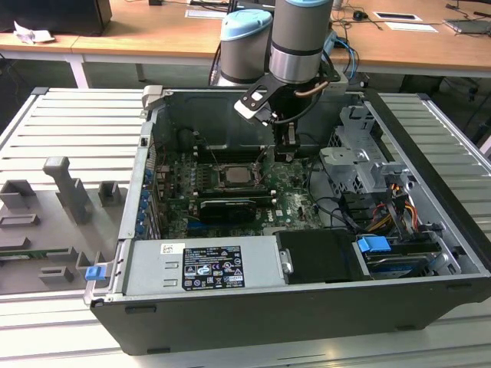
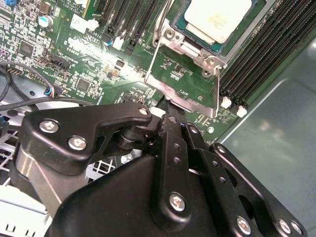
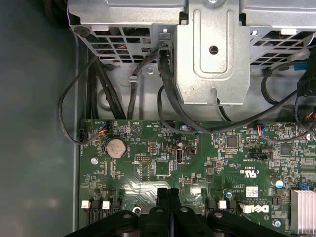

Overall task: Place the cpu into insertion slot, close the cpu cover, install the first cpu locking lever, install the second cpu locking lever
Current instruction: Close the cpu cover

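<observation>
The cpu (image 2: 217,19), a pale metal-topped square, lies in the insertion slot (image 2: 192,49) on the green motherboard; it also shows in the exterior view (image 1: 232,175). The cpu cover (image 2: 185,100), a thin silver frame with a square cut-out, stands tilted up from the socket, with the board visible through it. My gripper (image 2: 165,114) is shut, and its fingertips sit right at the cover's raised free edge. In the first wrist view the gripper (image 3: 168,193) shows both fingers pressed together over the board. In the exterior view the gripper (image 1: 285,156) hangs just to the cpu's right.
A silver drive cage (image 1: 357,153) with black cables (image 3: 168,98) stands beyond the board's edge. Long black memory slots (image 2: 256,59) flank the socket. A black card (image 1: 226,207) and the power supply (image 1: 207,264) lie nearer the case front. Grey fixtures (image 1: 69,192) sit outside the case.
</observation>
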